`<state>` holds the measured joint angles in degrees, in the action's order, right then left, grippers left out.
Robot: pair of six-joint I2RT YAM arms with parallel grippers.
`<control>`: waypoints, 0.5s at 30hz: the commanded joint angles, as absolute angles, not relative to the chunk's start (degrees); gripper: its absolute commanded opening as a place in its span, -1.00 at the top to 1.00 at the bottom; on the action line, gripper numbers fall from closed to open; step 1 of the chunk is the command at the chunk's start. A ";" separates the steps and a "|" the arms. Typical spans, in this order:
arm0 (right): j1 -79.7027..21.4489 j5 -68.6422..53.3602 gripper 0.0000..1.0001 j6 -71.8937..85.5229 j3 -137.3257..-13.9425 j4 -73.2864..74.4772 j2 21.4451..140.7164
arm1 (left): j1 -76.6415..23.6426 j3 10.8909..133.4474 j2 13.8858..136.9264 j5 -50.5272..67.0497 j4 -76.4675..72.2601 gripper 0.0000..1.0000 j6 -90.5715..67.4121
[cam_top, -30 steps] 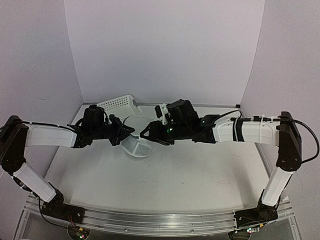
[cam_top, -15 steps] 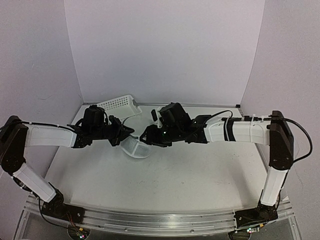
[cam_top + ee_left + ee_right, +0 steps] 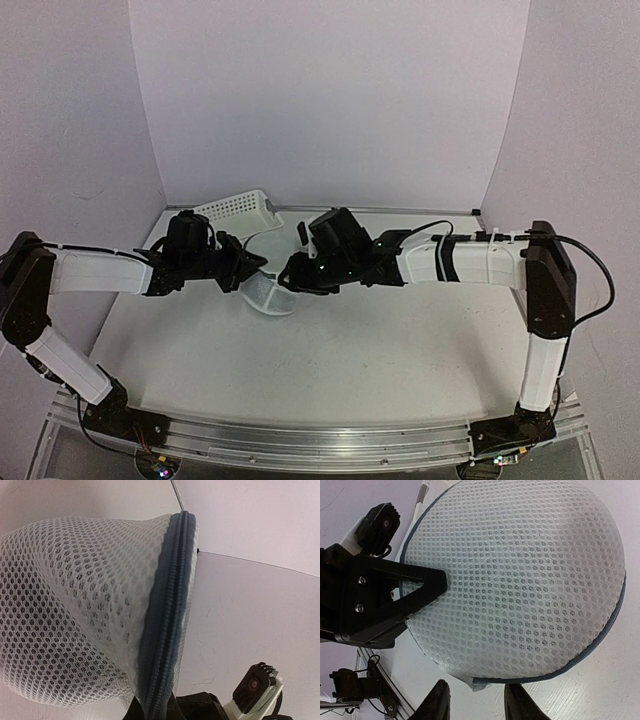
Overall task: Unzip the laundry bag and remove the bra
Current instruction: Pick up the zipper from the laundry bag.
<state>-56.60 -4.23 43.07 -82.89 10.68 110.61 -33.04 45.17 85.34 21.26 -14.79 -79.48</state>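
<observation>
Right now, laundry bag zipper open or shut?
Shut along what shows: the laundry bag zipper runs meshed, no gap, in left wrist view. Rest hidden.

Lab test booth, plain walls (image 3: 330, 100), aluminium rail (image 3: 320, 441)

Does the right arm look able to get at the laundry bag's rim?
Likely yes: the right fingers stand open at the rim of the laundry bag, nothing between, while the left fingers hold it.

The laundry bag (image 3: 270, 294) is held above the table (image 3: 360, 345) between the two claws. The left claw (image 3: 249, 272) touches its left side, and the right claw (image 3: 288, 273) is just to its right, straddling the rim. The basket (image 3: 238, 210) lies behind the left claw, near the back wall.
</observation>
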 commanded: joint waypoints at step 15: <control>-58.21 0.00 0.39 42.01 -87.66 13.51 111.95 | -32.96 46.93 82.27 21.25 -16.17 1.00 -78.91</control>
